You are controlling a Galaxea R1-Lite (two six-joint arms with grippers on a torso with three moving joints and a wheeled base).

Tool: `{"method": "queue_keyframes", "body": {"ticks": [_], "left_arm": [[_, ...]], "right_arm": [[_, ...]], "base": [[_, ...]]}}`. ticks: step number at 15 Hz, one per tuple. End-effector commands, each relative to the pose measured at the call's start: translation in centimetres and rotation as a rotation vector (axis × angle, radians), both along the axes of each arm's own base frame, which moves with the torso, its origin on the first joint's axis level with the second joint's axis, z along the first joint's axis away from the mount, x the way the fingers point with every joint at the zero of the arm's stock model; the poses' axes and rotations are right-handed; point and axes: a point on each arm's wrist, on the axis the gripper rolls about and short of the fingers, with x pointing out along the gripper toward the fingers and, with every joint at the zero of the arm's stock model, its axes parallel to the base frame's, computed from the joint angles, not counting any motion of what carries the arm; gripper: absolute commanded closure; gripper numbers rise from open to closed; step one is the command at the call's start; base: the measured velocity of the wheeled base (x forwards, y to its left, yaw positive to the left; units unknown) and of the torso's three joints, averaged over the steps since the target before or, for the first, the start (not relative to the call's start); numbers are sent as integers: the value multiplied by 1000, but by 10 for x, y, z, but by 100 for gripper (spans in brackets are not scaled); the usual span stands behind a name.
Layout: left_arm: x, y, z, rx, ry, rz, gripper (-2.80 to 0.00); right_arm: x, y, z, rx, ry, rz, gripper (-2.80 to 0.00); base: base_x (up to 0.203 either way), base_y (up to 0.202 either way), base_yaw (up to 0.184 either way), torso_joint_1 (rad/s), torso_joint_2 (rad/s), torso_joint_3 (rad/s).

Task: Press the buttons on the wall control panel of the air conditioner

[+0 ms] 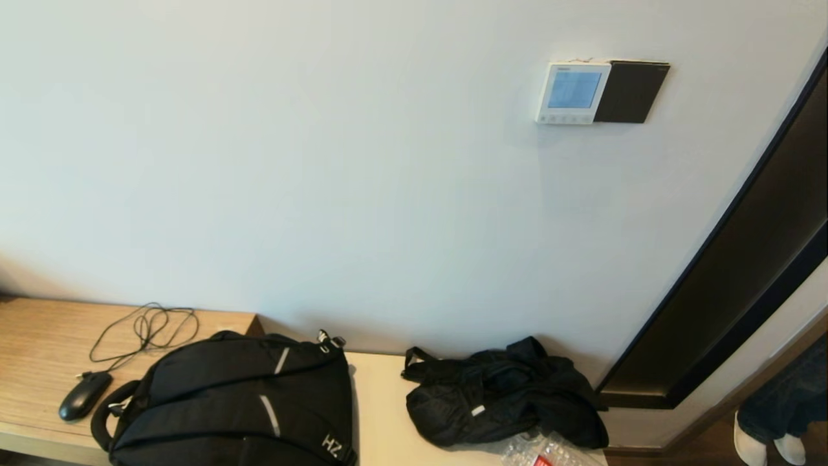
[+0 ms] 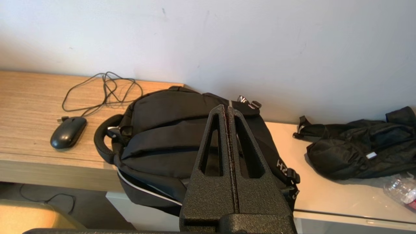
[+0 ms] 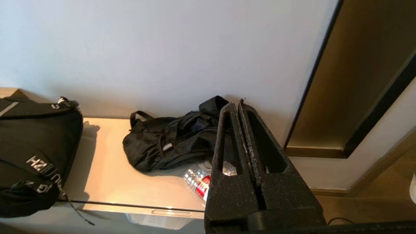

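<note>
Panel (image 1: 572,92): white casing, light-blue screen; buttons (image 1: 565,118) white. Plate (image 1: 631,92) beside it: plain black. Wall (image 1: 323,162): off-white. Backpack (image 1: 239,401): black, grey reflective stripes, white lettering. Mouse (image 1: 84,395): black, black cable (image 1: 145,330). Desk (image 1: 39,349): light wood grain. Shelf (image 1: 378,414): cream. Jacket (image 1: 501,391): black. Bottle (image 1: 540,453): clear, red label. Left gripper (image 2: 227,109) and right gripper (image 3: 239,104): black, grainy texture.

Black backpack (image 1: 233,401) lower left on a wooden bench (image 1: 39,343), wired mouse (image 1: 84,395) beside it at far left. Crumpled black bag (image 1: 498,395) lower centre-right, touching a clear plastic bottle (image 1: 540,452). Plain black wall plate (image 1: 632,92) upper right.
</note>
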Motion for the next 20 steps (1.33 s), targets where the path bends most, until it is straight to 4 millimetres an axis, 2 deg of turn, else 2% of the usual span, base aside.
{"method": "queue_keyframes", "body": {"ticks": [1, 5, 7, 20], "left_arm": [[0, 0, 0, -1, -1, 0, 0], [0, 0, 0, -1, -1, 0, 0], [0, 0, 0, 0, 1, 1, 0], [0, 0, 0, -1, -1, 0, 0]], "right_arm": [[0, 0, -1, 1, -1, -9, 0], [-1, 0, -1, 3, 1, -11, 0], [1, -1, -8, -46, 25, -69, 0], [1, -1, -9, -17, 24, -57, 0]], "base": [[0, 0, 0, 0, 0, 0], [0, 0, 0, 0, 0, 0], [0, 0, 0, 0, 0, 0], [0, 0, 0, 0, 0, 0]]}}
